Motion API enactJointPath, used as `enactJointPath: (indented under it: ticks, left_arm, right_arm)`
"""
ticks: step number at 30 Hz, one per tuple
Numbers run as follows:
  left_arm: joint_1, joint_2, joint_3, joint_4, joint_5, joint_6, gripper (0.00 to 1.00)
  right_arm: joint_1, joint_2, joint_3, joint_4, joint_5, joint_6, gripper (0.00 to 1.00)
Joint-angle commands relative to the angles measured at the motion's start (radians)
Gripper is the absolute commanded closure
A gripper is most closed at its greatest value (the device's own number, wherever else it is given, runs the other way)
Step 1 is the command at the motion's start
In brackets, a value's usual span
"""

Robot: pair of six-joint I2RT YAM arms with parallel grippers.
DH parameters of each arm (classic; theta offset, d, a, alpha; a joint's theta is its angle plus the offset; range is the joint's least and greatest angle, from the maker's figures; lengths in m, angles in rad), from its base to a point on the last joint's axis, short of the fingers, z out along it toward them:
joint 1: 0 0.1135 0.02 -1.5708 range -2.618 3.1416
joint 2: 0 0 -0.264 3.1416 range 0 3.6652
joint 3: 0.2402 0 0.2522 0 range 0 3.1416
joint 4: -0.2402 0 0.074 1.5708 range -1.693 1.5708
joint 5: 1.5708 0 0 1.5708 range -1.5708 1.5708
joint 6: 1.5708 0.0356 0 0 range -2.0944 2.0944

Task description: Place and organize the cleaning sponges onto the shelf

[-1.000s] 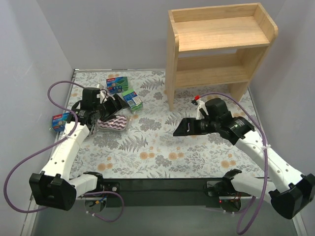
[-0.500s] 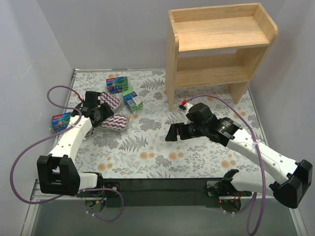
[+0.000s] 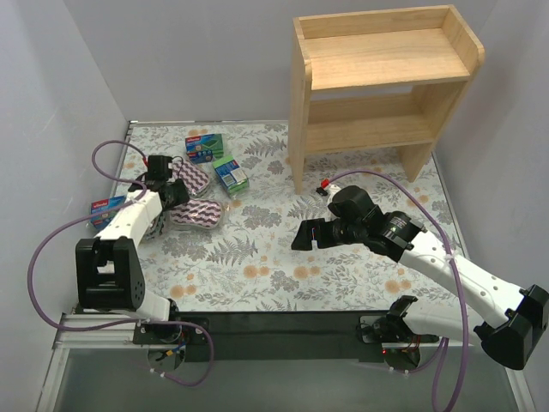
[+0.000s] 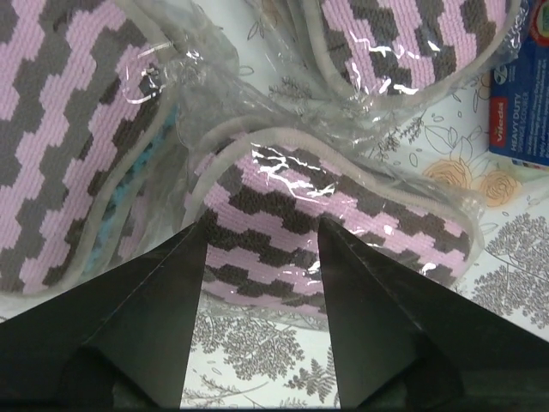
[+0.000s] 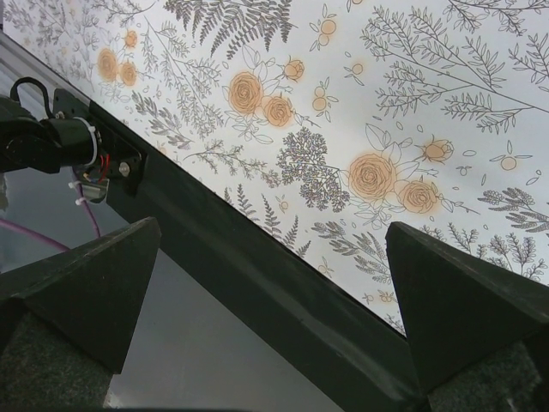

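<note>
Left gripper (image 4: 262,230) now straddles a striped pad (image 4: 352,236) — jaws apart (right gripper (image 5: 274,283) spread, empty); first pick looks near.

Cut off and covered around both sets of jaws

Left wrist view: past the left jaws, a striped oval pad (image 4: 412,43) runs off the top edge and a second striped pad (image 4: 60,146) off the left. To their right a blue-labelled sponge pack (image 4: 525,112) is cropped, its small print unreadable. From above, the left arm (image 3: 129,219) covers its own jaws and part of the pads. The right jaws' bases leave the right wrist view's bottom corners.
</note>
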Motion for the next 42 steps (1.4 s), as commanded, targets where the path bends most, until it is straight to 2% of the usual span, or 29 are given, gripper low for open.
enactJointPath:
  ticks: [1,3,9,10,12,15,21,26,29,35,38,42]
  left_arm:
    - [0.007,0.017,-0.001,0.071,-0.039,0.061,0.53]
    - [0.007,0.043,-0.003,0.077,-0.041,0.072,0.55]
    - [-0.004,0.017,-0.085,0.12,0.154,0.077,0.62]
    - [-0.013,0.008,-0.098,0.125,0.206,0.078,0.62]
    - [-0.06,-0.017,-0.142,0.126,0.225,0.067,0.62]
    - [-0.128,-0.072,-0.191,0.125,0.271,0.014,0.62]
    - [-0.247,-0.17,-0.277,0.166,0.384,-0.219,0.62]
    - [-0.356,-0.252,-0.354,0.255,0.41,-0.478,0.63]
    - [-0.415,-0.275,-0.391,0.296,0.4,-0.575,0.63]
    - [-0.487,-0.24,-0.404,0.344,0.412,-0.618,0.63]
    - [-0.493,-0.209,-0.398,0.347,0.415,-0.6,0.63]
    - [-0.495,-0.183,-0.382,0.347,0.413,-0.563,0.63]
  right_arm:
    - [0.005,-0.02,-0.002,0.031,0.007,0.011,0.01]
    - [0.005,-0.026,-0.007,0.031,0.006,0.012,0.02]
    - [0.004,-0.043,-0.033,0.031,0.021,0.024,0.01]
    - [0.005,-0.043,-0.039,0.031,0.021,0.027,0.01]
    - [0.005,-0.039,-0.043,0.032,0.027,0.031,0.01]
    - [0.005,-0.029,-0.053,0.032,0.038,0.038,0.01]
    - [0.005,0.006,-0.074,0.032,0.093,0.081,0.01]
    - [0.005,0.039,-0.106,0.039,0.132,0.187,0.01]
    - [0.005,0.088,-0.125,0.074,0.129,0.224,0.01]
    - [0.005,0.18,-0.114,0.195,0.155,0.204,0.01]
    - [0.002,0.249,-0.077,0.206,0.211,0.138,0.01]
    - [-0.018,0.321,-0.031,0.23,0.208,0.026,0.01]
